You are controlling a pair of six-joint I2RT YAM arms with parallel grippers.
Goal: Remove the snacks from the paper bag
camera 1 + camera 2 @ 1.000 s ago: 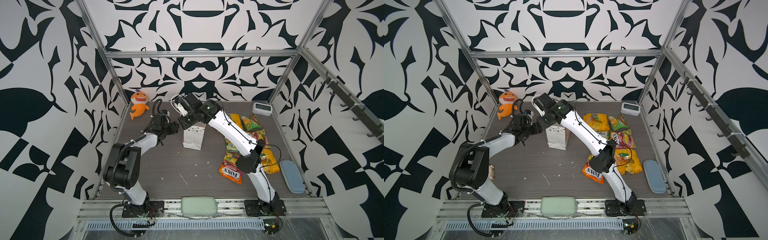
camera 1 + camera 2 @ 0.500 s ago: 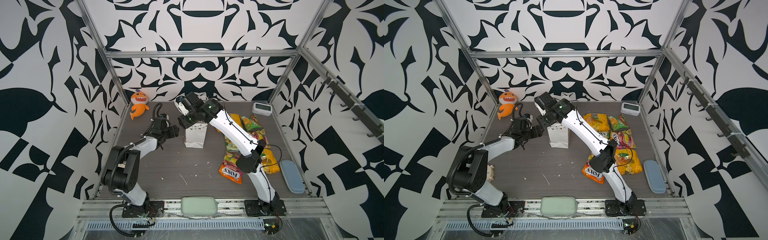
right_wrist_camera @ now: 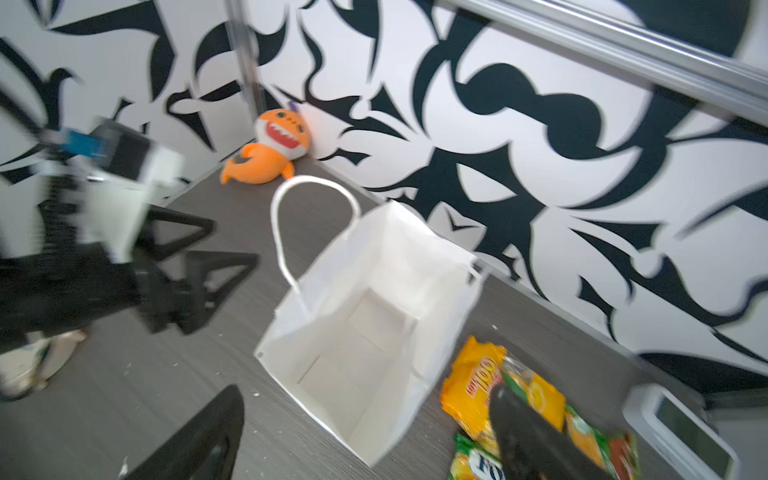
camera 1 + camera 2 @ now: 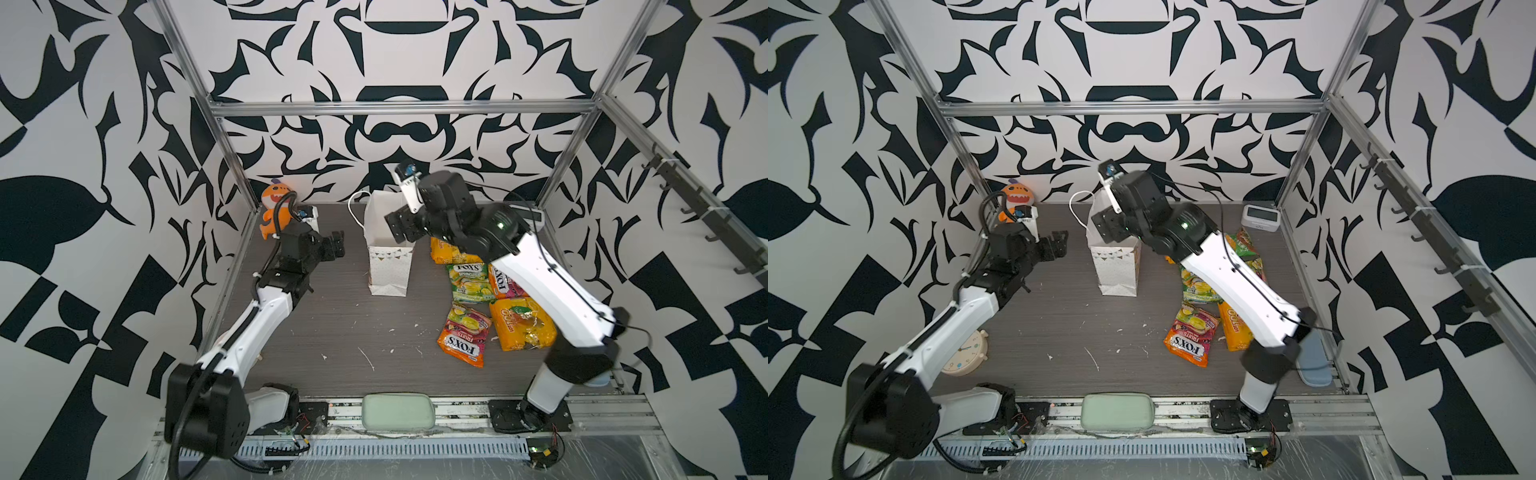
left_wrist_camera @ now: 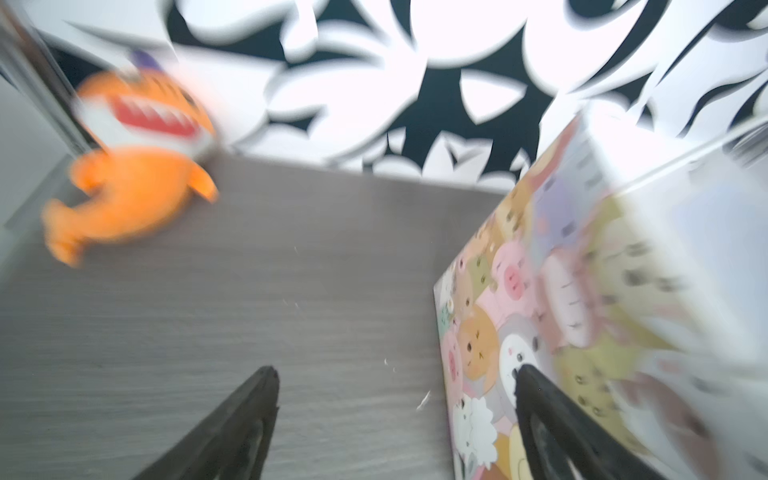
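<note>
The white paper bag stands upright and open in the middle of the table in both top views. Its inside shows only bare white paper. One broad face carries the cartoon-animal print. Several snacks lie on the table right of it: a yellow-orange packet, a green FOX'S packet and an orange-red FOX'S packet. My right gripper hangs open just above the bag's right rim, holding nothing. To the bag's left, my left gripper is open and apart from the bag.
An orange plush shark leans in the back left corner. A small white display sits at the back right. A beige alarm clock lies under my left arm. A green pad rests on the front rail, a blue-grey pad at the right edge.
Both grippers have opened. The right one has let go of the bag's top and risen clearly. The left one has drawn back to the left. The bag now stands free.
</note>
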